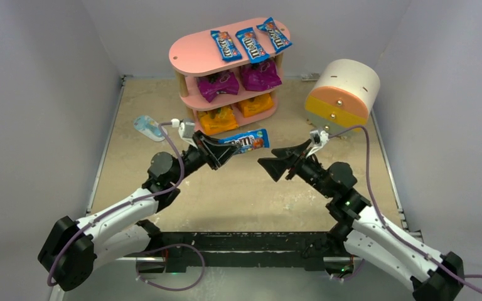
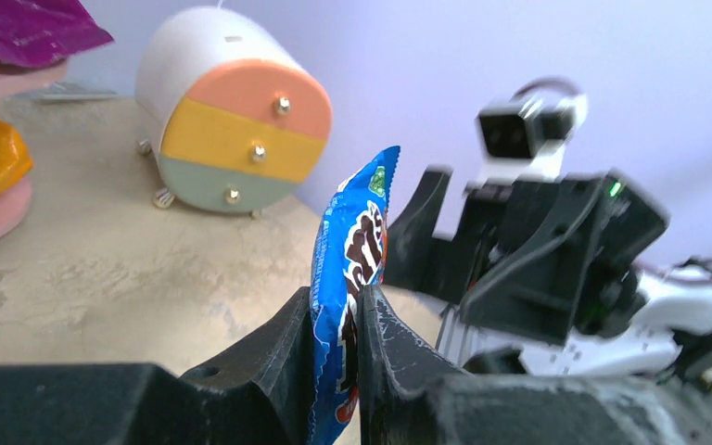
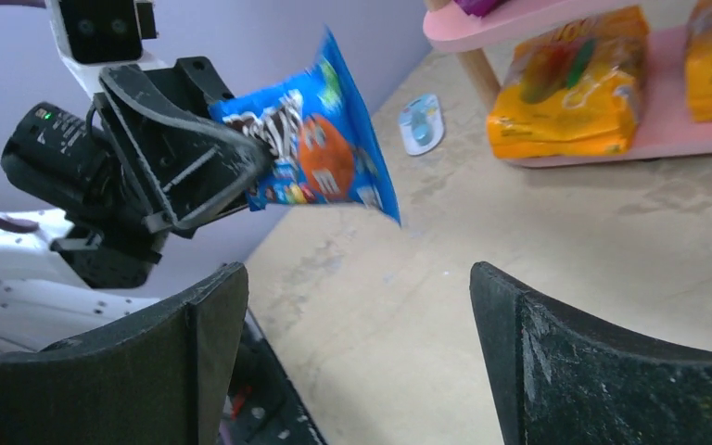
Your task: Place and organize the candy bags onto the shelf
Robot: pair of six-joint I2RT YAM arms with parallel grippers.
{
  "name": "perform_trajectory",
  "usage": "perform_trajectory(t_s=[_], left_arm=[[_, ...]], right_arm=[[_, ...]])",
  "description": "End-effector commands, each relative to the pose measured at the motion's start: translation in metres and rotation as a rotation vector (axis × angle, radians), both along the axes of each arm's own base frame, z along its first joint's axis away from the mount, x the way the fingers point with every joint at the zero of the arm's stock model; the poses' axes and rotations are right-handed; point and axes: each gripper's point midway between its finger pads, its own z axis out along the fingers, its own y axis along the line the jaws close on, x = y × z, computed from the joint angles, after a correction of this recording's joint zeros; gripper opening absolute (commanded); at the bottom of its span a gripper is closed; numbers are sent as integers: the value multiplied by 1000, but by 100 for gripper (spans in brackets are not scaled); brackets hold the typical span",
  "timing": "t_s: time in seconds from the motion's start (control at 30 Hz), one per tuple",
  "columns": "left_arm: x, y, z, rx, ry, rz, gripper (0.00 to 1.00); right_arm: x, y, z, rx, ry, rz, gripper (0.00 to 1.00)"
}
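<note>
Beige tabletop [image 1: 238, 194] with drawer unit [image 1: 344, 93]; left hand [image 1: 223, 151] around blue packet [image 1: 246, 141], right hand [image 1: 272, 158] wide.

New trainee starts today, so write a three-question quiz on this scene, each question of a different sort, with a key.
1. True or false: the right gripper is holding a candy bag.
2. Which tier of the pink shelf holds the purple bags? A top, B middle, C bottom.
3. How many blue M&M's packets lie on the shelf's top board?

Key
1. False: its jaws are open and empty. The left gripper grips the fourth packet above the table.
2. B
3. Three
</note>
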Motion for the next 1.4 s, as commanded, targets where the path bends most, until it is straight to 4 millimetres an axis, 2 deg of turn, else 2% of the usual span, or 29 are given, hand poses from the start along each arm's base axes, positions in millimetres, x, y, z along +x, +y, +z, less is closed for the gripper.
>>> perform_trajectory(t_s=[0.0, 0.17, 0.3, 0.43, 0.73, 0.8, 0.83, 0.87, 0.9, 0.93, 0.97, 1.07, 1.17, 1.23, 1.27, 1.37], left_arm=[[11, 11, 64, -260, 10, 60, 4], [11, 12, 71, -332, 45, 44, 4], [7, 11, 74, -357, 52, 22, 4], [5, 12, 73, -372, 64, 16, 4], [-5, 11, 70, -396, 61, -25, 7], [-9, 10, 74, -395, 35, -42, 14], [-11, 10, 75, -386, 20, -46, 25], [-13, 10, 77, -368, -5, -47, 43], [-14, 9, 76, -324, -45, -40, 60], [-16, 9, 77, -290, -62, -35, 74], [-13, 9, 72, -213, -97, 2, 82], [3, 20, 48, 43, -87, 138, 87], [13, 54, 16, 267, -8, 307, 90], [12, 72, 8, 296, 20, 376, 95], [8, 72, 7, 298, 4, 363, 99], [-20, 50, 10, 299, -79, 167, 100]], right_arm=[[2, 13, 47, 294, -14, 55, 88], [6, 23, 83, 408, -97, 100, 84], [15, 27, 98, 487, -93, 100, 81], [10, 34, 115, 525, -130, 164, 66], [28, 31, 136, 573, -139, 91, 33], [33, 35, 135, 540, -122, 81, 12], [35, 38, 133, 520, -109, 80, 3], [37, 39, 131, 498, -103, 74, 0], [38, 40, 130, 476, -101, 66, 0], [38, 41, 129, 442, -101, 64, 0], [38, 45, 117, 375, -66, 72, 0], [36, 43, 100, 205, -52, 52, 0], [25, 41, 78, 0, -54, 93, 0], [13, 43, 58, -126, -18, 165, 0], [7, 43, 47, -179, 2, 202, 0], [-18, 51, 25, -254, 42, 369, 0]])
